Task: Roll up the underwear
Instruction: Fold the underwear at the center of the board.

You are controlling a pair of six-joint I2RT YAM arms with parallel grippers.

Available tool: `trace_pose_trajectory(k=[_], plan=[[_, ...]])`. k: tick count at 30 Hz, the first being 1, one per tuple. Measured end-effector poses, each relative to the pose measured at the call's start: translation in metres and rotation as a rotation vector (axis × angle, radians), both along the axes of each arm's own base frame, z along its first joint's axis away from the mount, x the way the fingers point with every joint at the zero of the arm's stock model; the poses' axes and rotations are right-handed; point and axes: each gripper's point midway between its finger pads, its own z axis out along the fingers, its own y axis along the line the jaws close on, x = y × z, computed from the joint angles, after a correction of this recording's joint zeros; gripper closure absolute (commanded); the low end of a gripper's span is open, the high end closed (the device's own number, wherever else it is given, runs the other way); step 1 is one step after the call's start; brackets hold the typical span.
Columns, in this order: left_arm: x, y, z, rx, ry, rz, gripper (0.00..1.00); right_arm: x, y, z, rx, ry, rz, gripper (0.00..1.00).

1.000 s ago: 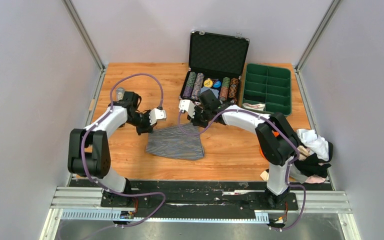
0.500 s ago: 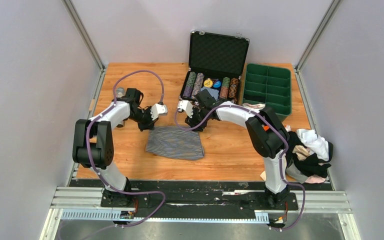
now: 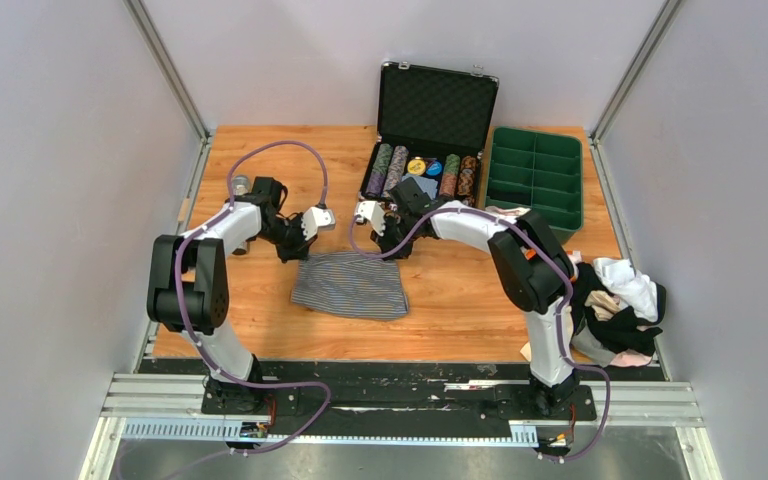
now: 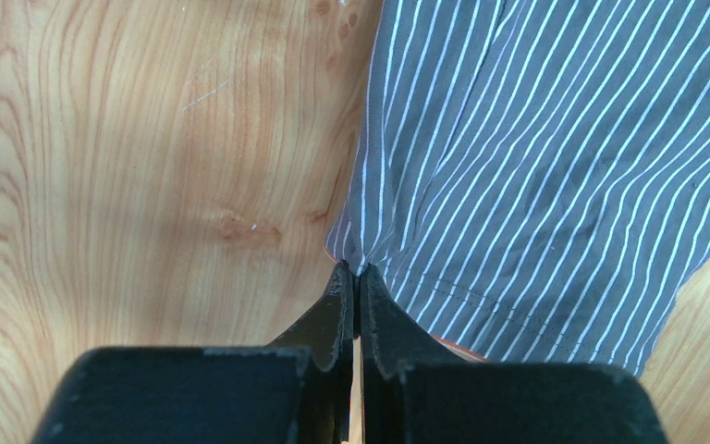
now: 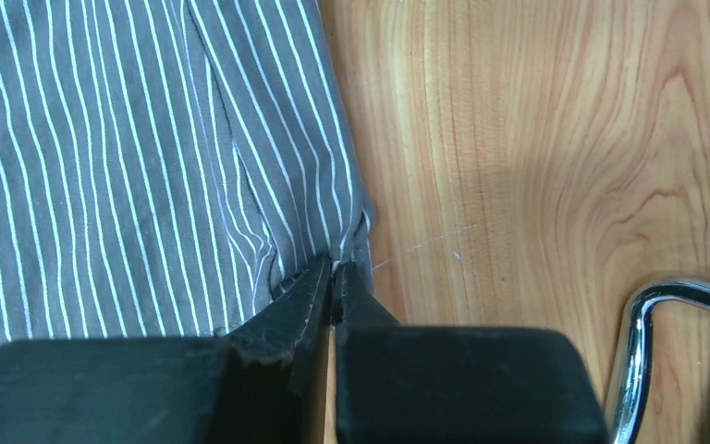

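Pinching far corners of the pinstriped underwear point(image 3: 350, 285), the left pincer point(image 4: 352, 277) and right pincer point(image 5: 335, 268) sit closed.

The striped underwear point(image 3: 350, 285) lies flat on the wooden table point(image 3: 260, 160), with an arm reaching in from each side — the left gripper point(image 3: 298, 255) at its far left corner, the right gripper point(image 3: 392, 252) at its far right. Behind stand an open chip case point(image 3: 437, 105) and a green tray point(image 3: 535, 180); a heap of other underwear point(image 3: 625, 300) sits at the right edge.
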Motion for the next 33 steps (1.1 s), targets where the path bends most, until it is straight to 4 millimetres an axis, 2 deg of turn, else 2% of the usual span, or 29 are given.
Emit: trace_pose_trajectory(k=[6, 11, 15, 19, 24, 30, 33], plan=[[0.000, 0.000, -0.001, -0.001, 0.002, 0.003, 1.00, 0.005, -0.004, 0.002, -0.006, -0.001, -0.014, 1.00], [0.001, 0.000, 0.004, -0.004, -0.014, 0.002, 1.00, 0.022, -0.017, 0.007, -0.014, -0.035, -0.055, 1.00], [0.008, -0.004, 0.028, -0.025, -0.105, -0.012, 1.00, 0.035, -0.022, 0.030, 0.014, -0.103, -0.071, 1.00], [0.010, -0.010, 0.051, -0.062, -0.177, -0.029, 1.00, 0.037, -0.025, 0.055, 0.051, -0.171, -0.071, 1.00], [-0.003, -0.020, 0.058, -0.107, -0.167, -0.062, 1.00, 0.022, -0.034, 0.060, 0.059, -0.189, -0.068, 1.00], [-0.043, -0.027, 0.041, -0.117, -0.077, -0.107, 1.00, -0.005, -0.042, 0.064, 0.069, -0.225, -0.040, 1.00], [-0.056, -0.025, 0.040, -0.113, -0.070, -0.131, 1.00, -0.022, -0.044, 0.069, 0.075, -0.274, -0.007, 1.00]])
